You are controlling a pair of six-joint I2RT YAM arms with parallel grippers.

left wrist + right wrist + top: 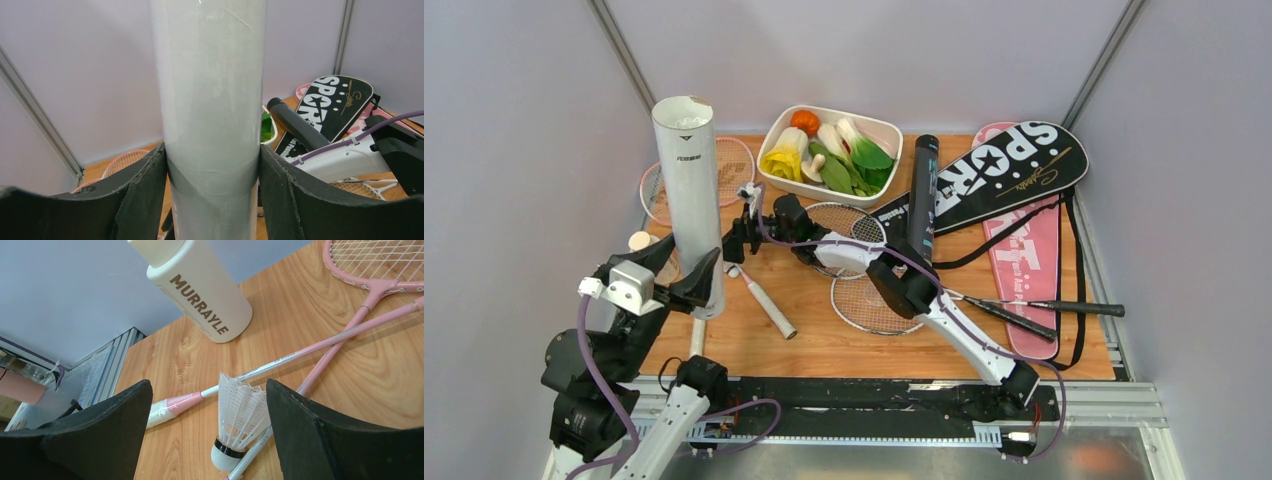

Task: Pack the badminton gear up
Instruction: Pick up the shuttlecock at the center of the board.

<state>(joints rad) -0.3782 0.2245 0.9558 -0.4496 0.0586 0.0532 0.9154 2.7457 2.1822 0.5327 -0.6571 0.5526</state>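
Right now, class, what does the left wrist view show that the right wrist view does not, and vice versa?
Only the left wrist view: the left gripper clamping the upright white tube, the black tube and the black SPORT cover. Only the right wrist view: the open right gripper with a white shuttlecock between its fingers, and the MURRAYLE bottle. Both: the wooden table and a pink racquet head.

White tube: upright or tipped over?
Upright: the white tube stands on end, with the left gripper closed around its lower part.
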